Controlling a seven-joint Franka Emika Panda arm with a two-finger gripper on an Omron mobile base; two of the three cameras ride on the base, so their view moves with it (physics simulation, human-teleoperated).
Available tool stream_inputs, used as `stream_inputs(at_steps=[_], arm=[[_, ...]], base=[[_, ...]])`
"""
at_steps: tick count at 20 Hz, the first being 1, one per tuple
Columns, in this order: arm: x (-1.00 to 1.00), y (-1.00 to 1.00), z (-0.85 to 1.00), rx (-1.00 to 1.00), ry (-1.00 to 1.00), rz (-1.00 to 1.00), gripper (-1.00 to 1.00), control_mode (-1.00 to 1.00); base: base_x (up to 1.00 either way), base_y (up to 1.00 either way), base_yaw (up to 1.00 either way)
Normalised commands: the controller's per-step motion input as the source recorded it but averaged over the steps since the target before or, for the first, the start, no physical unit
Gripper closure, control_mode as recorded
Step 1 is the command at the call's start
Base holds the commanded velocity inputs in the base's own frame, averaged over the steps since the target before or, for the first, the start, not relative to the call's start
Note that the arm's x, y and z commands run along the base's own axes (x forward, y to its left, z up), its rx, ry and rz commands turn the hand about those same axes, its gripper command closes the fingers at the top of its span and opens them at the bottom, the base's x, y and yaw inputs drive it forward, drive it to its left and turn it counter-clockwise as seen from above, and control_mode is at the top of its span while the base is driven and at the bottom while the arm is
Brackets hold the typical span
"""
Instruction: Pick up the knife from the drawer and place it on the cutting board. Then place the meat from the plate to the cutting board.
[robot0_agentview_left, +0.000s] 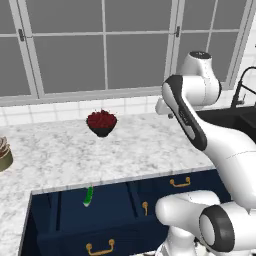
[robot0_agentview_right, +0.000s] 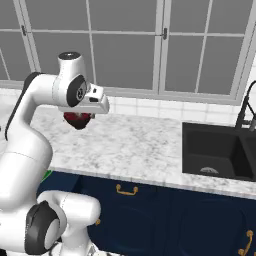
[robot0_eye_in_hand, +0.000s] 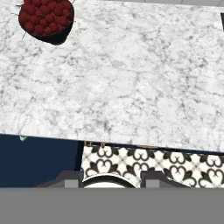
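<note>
We see a kitchen with a long white-and-grey marble counter running under a row of large windows with pale grey frames and flat grey panes. Between the sill and the counter runs a low backsplash of white tiles. Below the counter stand navy-blue cabinets with curved brass handles. At the right, a black sink is sunk into the counter, with a black faucet rising behind it. In the hand view, the floor shows black-and-white patterned tiles. The light is even and soft, with faint shadows.
</note>
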Motion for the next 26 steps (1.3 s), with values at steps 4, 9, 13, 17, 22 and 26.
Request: stream_inputs(at_steps=[4, 9, 13, 17, 22, 26], arm=[[-0.01, -0.07, -0.14, 0.00, -0.01, 0.04, -1.00, 1.00], [0.00, 0.00, 0.00, 0.00, 0.00, 0.00, -1.00, 1.00], [0.00, 0.00, 0.00, 0.00, 0.00, 0.00, -1.00, 1.00], [0.00, 0.00, 0.00, 0.00, 0.00, 0.00, -1.00, 1.00], [0.00, 0.00, 0.00, 0.00, 0.00, 0.00, -1.00, 1.00], [0.00, 0.00, 0.00, 0.00, 0.00, 0.00, -1.00, 1.00]], base=[[-0.10, -0.13, 0.07], [-0.76, -0.70, 0.59], [-0.27, -0.22, 0.69], [0.04, -0.09, 0.55], [0.09, -0.28, 0.38], [0.39, -0.05, 0.31]])
